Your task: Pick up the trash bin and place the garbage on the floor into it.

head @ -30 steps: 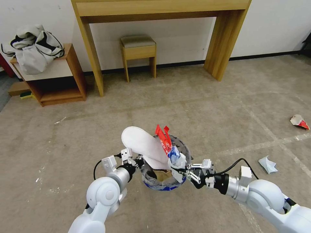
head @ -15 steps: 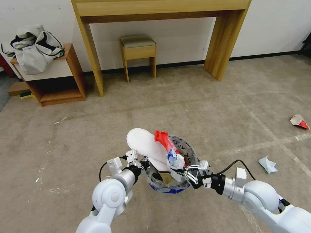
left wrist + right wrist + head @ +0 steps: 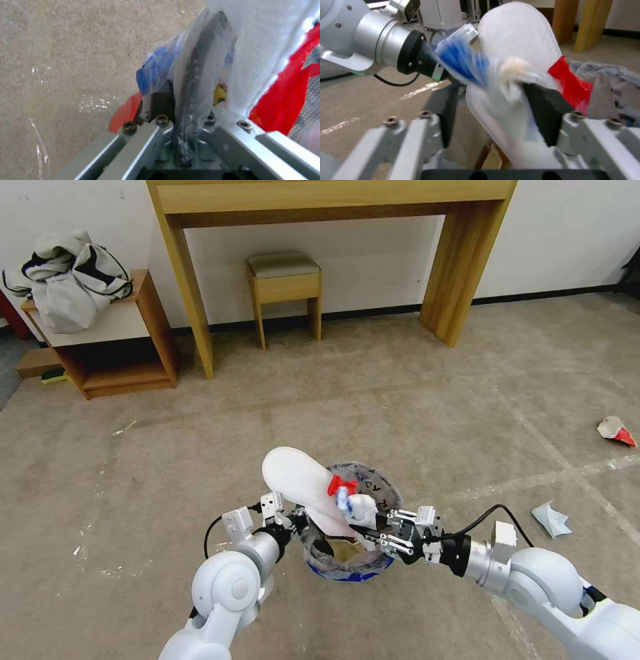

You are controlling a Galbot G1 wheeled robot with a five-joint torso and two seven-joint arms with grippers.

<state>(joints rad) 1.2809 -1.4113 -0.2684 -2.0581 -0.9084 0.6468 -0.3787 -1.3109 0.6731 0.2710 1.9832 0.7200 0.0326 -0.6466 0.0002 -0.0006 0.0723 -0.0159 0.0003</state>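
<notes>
Step in hand, by the look of it: dropping a white-blue crumpled paper (image 3: pixel 355 507) into the trash bin (image 3: pixel 373 563); best done by keeping the wad over the open mouth, clear of the white slipper (image 3: pixel 297 480) that sticks out of the top, and parting the fingers only once it hangs over a free gap, lest it perch on the slipper or the red wrapper (image 3: pixel 341 485) and tumble back to the floor; bin already crowded, so a gentle downward nudge probably wiser than a drop from above.

Right pincer (image 3: pixel 387 532) at the bin's right rim, reaching in level from the right, forearm low and roughly horizontal, elbow out to the right; fingers opening to release the white-blue crumpled paper, as seen in the right wrist view with the wad between the parted dark pads (image 3: pixel 546 110).

Left pincer (image 3: pixel 180 110) on the bin's left rim, closed on the rim and its clear plastic liner, holding the bin up above the floor; left arm bent, elbow low and near the body.

Still lying on the floor to the right, well apart from the bin: a blue-white crumpled paper (image 3: pixel 551 519) and a white-red scrap (image 3: pixel 615 431) farther off.
</notes>
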